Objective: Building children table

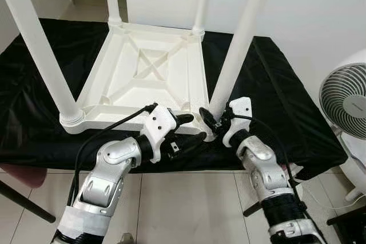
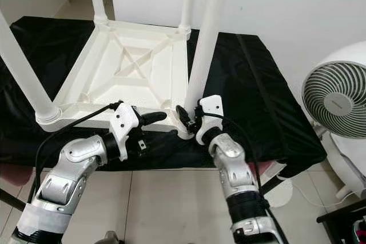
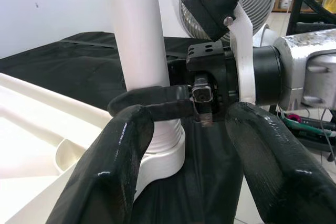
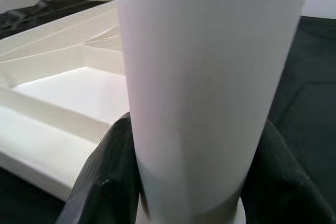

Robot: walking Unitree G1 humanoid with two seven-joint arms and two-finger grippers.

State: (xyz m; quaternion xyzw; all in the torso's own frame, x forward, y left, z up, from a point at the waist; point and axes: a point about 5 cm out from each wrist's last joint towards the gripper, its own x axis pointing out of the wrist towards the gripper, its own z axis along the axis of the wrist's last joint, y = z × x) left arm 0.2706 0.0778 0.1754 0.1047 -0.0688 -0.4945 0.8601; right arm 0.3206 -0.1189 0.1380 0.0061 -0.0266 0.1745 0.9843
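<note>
Children's table (image 1: 151, 67), white plastic, lies upside down on a black cloth (image 1: 274, 90), all four legs pointing up. At its near right corner the right gripper (image 1: 210, 119) is closed around the base of the near right leg (image 1: 240, 38); the right wrist view has a black finger (image 4: 113, 166) pressed against each side of the white tube, just above the socket collar. The left gripper (image 1: 191, 128) sits just beside that same corner, at the table's near edge, its two fingers (image 3: 113, 177) spread well apart with nothing between them, pointing toward the right gripper and the leg's foot. The near left leg (image 1: 40, 50) stands at the opposite near corner, the two far legs behind. A white fan (image 1: 346, 98) stands on the tiled floor (image 1: 189, 210) to the right of the cloth.
</note>
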